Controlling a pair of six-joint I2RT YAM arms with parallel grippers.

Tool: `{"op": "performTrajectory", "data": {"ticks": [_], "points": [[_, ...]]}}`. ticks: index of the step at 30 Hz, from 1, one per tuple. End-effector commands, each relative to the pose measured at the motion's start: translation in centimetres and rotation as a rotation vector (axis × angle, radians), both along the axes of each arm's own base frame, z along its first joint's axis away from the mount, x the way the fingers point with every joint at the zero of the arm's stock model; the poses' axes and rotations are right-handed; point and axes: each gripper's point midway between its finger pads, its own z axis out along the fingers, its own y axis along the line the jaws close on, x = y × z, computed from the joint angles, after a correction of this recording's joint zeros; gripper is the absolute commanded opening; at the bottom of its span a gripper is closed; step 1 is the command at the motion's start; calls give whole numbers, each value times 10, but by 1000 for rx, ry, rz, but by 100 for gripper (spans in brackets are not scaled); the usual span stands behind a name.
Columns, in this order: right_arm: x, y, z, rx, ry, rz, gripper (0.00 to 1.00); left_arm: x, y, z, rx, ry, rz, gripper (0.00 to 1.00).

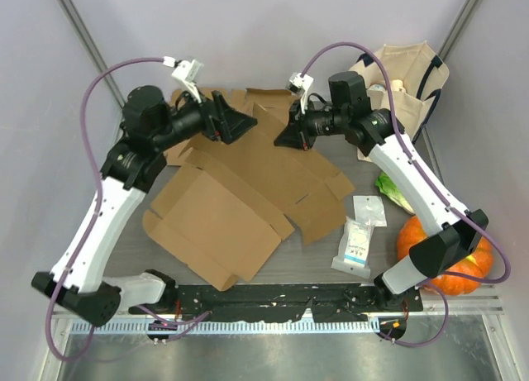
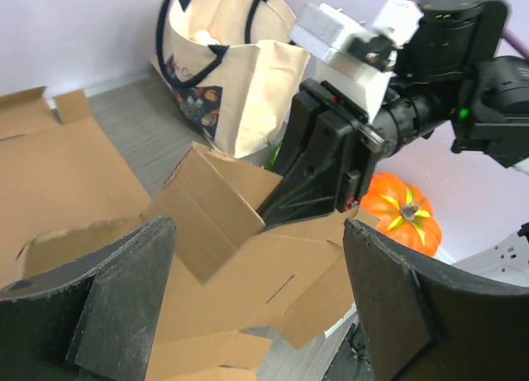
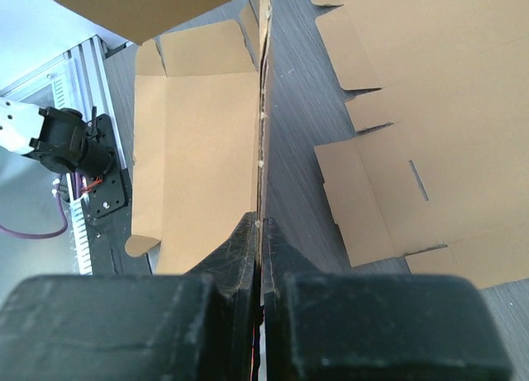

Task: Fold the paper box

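The right gripper (image 3: 260, 226) is clamped tight on the edge of a raised flap of the paper box (image 2: 216, 216). In its wrist view we see the cardboard edge-on, running straight out from between the fingers. The left gripper (image 1: 246, 121) stands wide and holds nothing. It faces the right gripper at close range, and the raised flap lies just ahead of its parted fingers. Below both grippers the remaining cardboard lies unfolded and flat, spreading toward the arm bases. We cannot tell whether all the flat cardboard is one sheet.

The cardboard rests on a grey, wood-grained table (image 1: 322, 267). To the right of it lie a white packet (image 1: 357, 245) and an orange pumpkin (image 1: 417, 236). A canvas tote bag (image 1: 409, 88) stands at the far right corner. Pale lilac walls (image 1: 273, 34) enclose the table.
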Motion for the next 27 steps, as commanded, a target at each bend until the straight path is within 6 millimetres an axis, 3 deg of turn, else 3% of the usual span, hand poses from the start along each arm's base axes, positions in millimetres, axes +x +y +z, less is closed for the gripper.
{"op": "performTrajectory", "data": {"ticks": [1,5,7,8,9,11,13,14,16,17,19,22,23,26,27], "points": [[-7,-4,26,55,-93,20,1,-17,31,17,50,-140,104,88],[0,-10,27,58,-88,-4,1,-23,49,25,100,-189,168,82],[7,-18,30,66,-78,-31,1,-17,74,30,115,-188,319,79],[10,-20,32,75,-70,-35,1,-14,83,23,118,-163,378,78],[14,-25,34,86,-51,-58,1,-20,100,27,103,-169,454,78],[20,-28,37,96,-37,-84,1,-14,128,5,124,-119,616,77],[24,-31,38,111,2,-115,1,-20,154,-7,100,-70,749,72],[29,-33,36,111,2,-133,1,-19,159,-28,115,-21,784,64],[33,-37,31,124,51,-163,1,-29,173,-44,82,23,852,59],[35,-38,31,133,52,-166,1,-29,174,-65,103,57,860,57],[34,-40,28,154,78,-160,1,-33,180,-77,90,75,887,57],[33,-39,31,192,94,-139,1,-25,186,-102,135,140,948,47],[33,-39,32,196,94,-137,1,-22,185,-103,131,151,954,41],[33,-41,32,198,90,-120,1,-2,186,-108,108,219,969,37],[31,-41,32,202,92,-109,1,4,175,-110,81,248,900,35]]}}
